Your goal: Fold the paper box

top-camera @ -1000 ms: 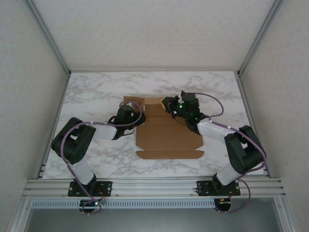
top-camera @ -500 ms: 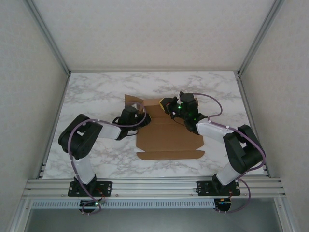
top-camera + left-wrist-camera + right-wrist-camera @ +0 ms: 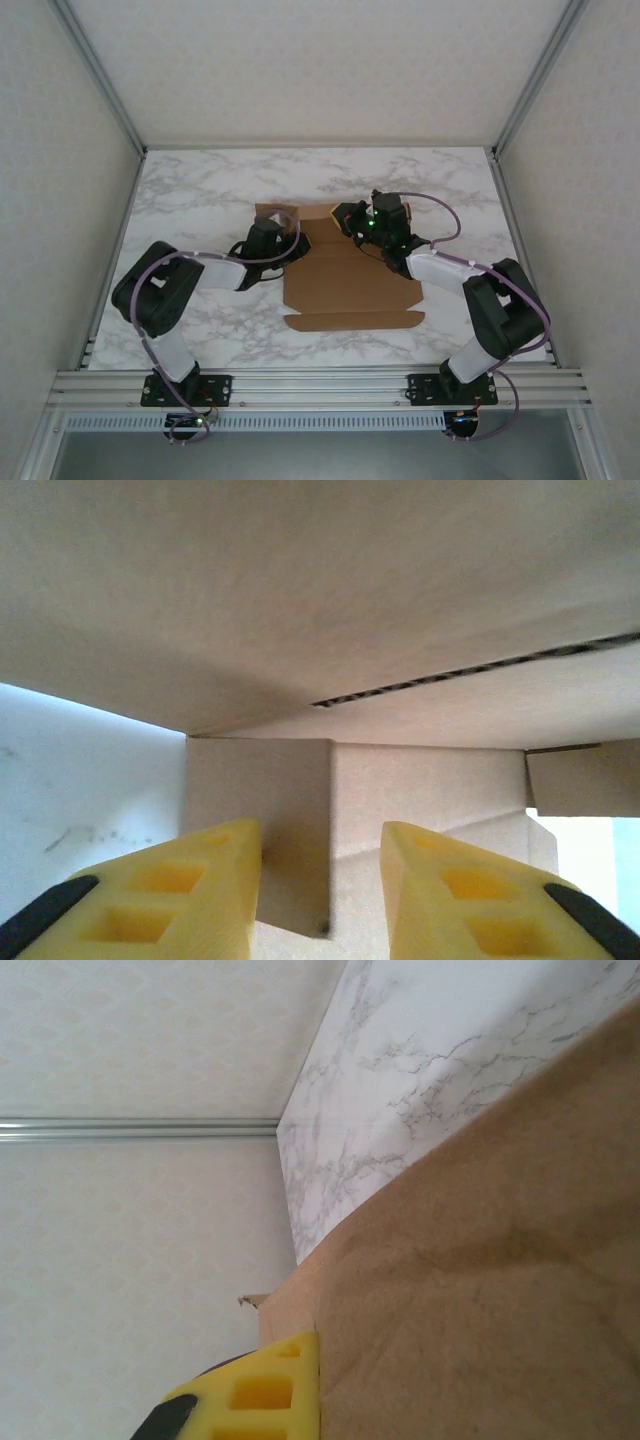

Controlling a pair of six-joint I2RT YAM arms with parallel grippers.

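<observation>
- Evidently, left gripper stood part-open at 1 flap of the paper box; pushing could have crumpled it.
- Right gripper pinched the far edge; pulling risked a tear.

Top view: bright, even overhead light, sharp throughout, with soft faint shadows under the arms on the worktop. Left wrist view: cardboard too close to the lens, soft, its underside dim in shade; worktop patches blown out white; left claw slightly blurred. Right wrist view: near cardboard blurred, worktop and wall evenly bright.
</observation>
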